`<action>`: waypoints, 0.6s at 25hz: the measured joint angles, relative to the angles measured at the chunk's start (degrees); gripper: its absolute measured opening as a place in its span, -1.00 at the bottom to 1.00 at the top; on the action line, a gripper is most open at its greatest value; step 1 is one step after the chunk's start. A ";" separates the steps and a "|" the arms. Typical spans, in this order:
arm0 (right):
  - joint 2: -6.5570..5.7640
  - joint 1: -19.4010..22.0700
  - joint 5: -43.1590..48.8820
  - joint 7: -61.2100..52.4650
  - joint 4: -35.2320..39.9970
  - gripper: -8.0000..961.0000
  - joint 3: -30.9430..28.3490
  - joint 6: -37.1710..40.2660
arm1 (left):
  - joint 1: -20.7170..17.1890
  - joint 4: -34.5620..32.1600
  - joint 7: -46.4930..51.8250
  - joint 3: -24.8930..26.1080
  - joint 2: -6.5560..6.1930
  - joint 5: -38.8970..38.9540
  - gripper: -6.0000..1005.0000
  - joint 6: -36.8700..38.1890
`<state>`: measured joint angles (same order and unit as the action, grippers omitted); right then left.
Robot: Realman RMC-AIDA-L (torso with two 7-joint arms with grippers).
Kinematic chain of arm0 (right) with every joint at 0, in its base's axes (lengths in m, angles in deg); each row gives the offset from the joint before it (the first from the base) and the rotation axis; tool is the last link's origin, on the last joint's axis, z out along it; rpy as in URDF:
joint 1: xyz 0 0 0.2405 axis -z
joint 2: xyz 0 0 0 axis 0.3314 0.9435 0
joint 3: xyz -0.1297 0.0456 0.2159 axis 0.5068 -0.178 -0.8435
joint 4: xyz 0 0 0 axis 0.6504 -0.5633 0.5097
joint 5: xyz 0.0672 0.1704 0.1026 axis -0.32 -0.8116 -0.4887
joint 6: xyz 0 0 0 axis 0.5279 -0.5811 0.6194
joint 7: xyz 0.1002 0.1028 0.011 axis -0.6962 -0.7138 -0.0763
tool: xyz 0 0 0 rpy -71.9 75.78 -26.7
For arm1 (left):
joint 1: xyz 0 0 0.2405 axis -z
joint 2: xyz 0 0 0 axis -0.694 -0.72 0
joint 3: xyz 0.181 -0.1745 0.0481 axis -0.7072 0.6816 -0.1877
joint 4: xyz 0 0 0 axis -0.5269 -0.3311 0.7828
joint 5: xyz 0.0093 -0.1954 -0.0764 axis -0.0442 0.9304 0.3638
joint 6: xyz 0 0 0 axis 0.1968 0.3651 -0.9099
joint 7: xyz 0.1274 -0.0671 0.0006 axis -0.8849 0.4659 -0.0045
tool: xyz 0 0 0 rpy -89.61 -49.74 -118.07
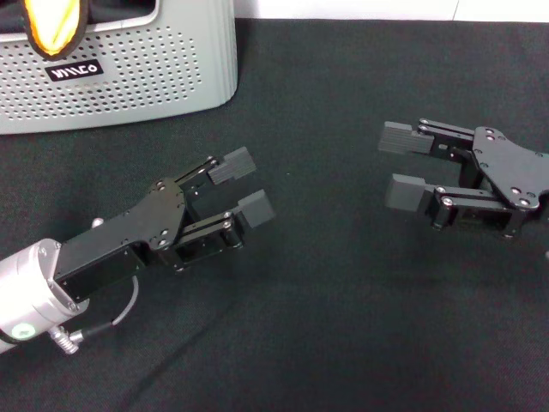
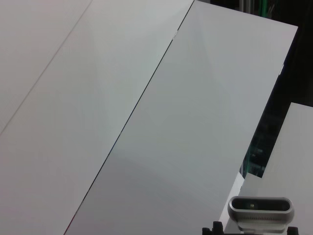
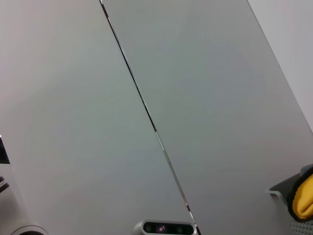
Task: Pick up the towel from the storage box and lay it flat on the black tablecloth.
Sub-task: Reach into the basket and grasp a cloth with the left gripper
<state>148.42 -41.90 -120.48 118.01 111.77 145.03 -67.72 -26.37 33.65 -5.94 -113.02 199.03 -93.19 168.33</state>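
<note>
Right now the black tablecloth (image 1: 343,326) fills almost the whole head view, plain and faintly creased, which gives you plenty of room to spread the cloth once it is out. Next in size, the storage box (image 1: 163,77) sits in the upper left of the frame on that cloth, its perforated grey wall and black label facing you. Your left gripper (image 1: 243,187) is held high over the cloth in the lower left half of the frame, its arm coming in from the bottom-left corner, fingers spread apart and empty, and aimed up and to the right so that they point past the box's near corner, not into it. Your right gripper (image 1: 405,165) rests at the right edge of the frame, well apart from the box, jaws likewise parted and holding nothing; it looks parked, out of the way of the laying area. Smallest of all, the towel (image 1: 53,26) shows only as a yellow-orange fold with a dark hem hanging over the box's rim at the upper left corner, so it has not been picked up yet. That draped fold is probably your easiest grasp point, and the left gripper is the nearer one to reach it.
</note>
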 joint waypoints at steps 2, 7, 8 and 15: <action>0.00 -0.02 0.01 -0.14 0.02 0.61 0.02 -0.13 | -0.01 0.00 0.04 -0.01 0.01 -0.07 0.74 0.00; -0.06 -0.25 0.02 -0.30 0.03 0.61 0.03 -0.76 | 0.09 -0.28 0.12 -0.02 0.03 0.03 0.74 0.08; -0.07 -0.29 0.03 -0.33 0.01 0.62 0.03 -0.78 | 0.17 -0.29 0.13 -0.02 0.02 0.05 0.74 0.08; -0.09 -0.39 0.07 -0.30 -0.38 0.62 -0.24 -0.42 | 0.35 -0.15 -0.08 0.01 0.04 -0.02 0.74 0.05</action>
<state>148.33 -42.29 -120.41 117.71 111.39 144.80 -68.14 -26.02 33.50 -6.02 -113.01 199.07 -93.22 168.38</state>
